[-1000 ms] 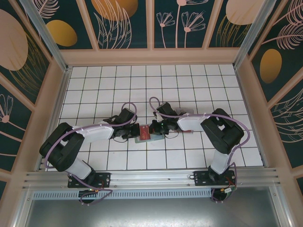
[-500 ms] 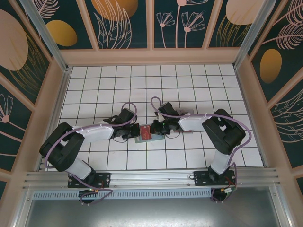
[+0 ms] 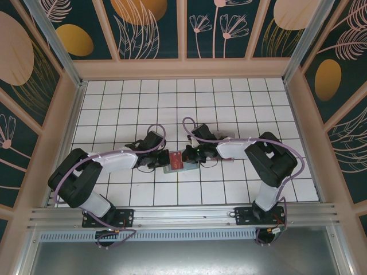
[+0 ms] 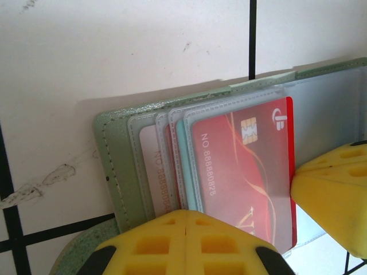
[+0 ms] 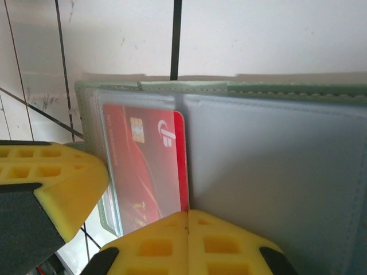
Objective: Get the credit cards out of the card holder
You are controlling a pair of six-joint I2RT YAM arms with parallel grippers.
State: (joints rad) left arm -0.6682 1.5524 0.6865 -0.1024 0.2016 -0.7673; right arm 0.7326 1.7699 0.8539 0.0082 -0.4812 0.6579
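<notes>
Both the left claw (image 4: 186, 216) and the right claw (image 5: 187, 215) sit pinched shut, the left gripping the open card holder (image 4: 112, 166), the right with its tips against it by its red credit card (image 4: 241, 172).

A purpose-built robot test cell, like a corner of a robotics lab, not a home or shop. Seen from above, a white tiled surface (image 3: 241, 97) with a dark grid is boxed in on three sides by pale wood-framed walls (image 3: 183, 67). Their panels (image 3: 152, 28) carry a dark teal print of pale leaves, flowers and gold ovals. Along the near edge runs a bare aluminium rail (image 3: 183, 215). Two black and white robot arms (image 3: 109, 163) are bolted to it, with purple cables (image 3: 157, 130) looped along them.
</notes>
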